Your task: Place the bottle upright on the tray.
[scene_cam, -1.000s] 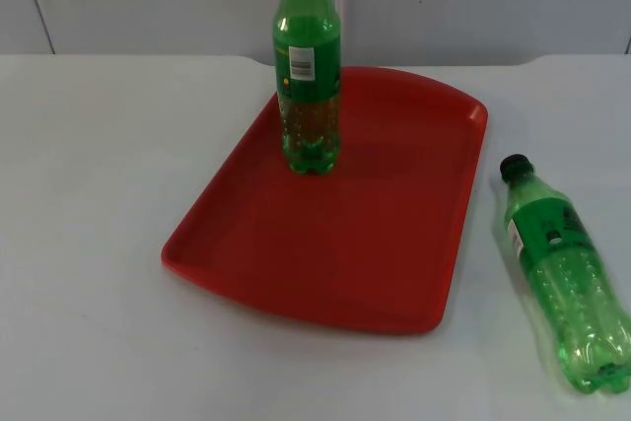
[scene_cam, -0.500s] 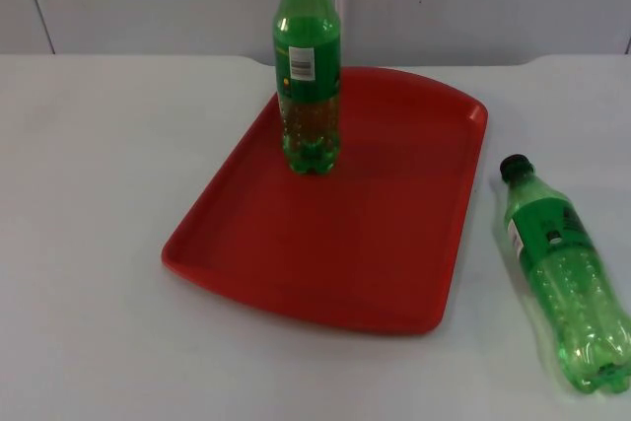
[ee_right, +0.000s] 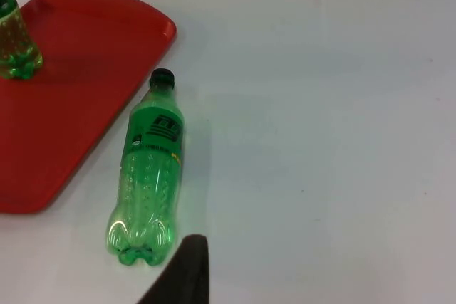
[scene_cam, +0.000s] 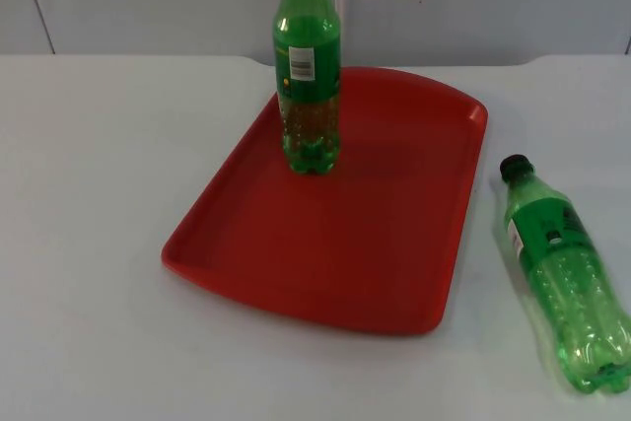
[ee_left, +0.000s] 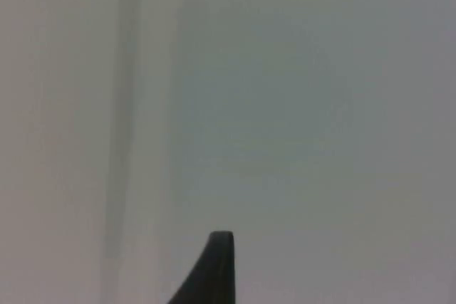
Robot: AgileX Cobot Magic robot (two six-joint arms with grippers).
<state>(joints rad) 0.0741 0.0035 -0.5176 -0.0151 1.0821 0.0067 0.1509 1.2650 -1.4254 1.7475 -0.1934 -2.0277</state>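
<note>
A green plastic bottle with a black cap is found lying on its side on the white table top, just beside the red plastic tray, cap end toward the far wall. A second green bottle is standing upright on the tray's far part. The right gripper is held above the table near the lying bottle's base; the left gripper faces a bare grey surface. Whether either is open cannot be told, and nothing is seen to be held. Risks are judged as follows: the round body may roll if pinched off-centre, and the standing bottle may be knocked during placement.
</note>
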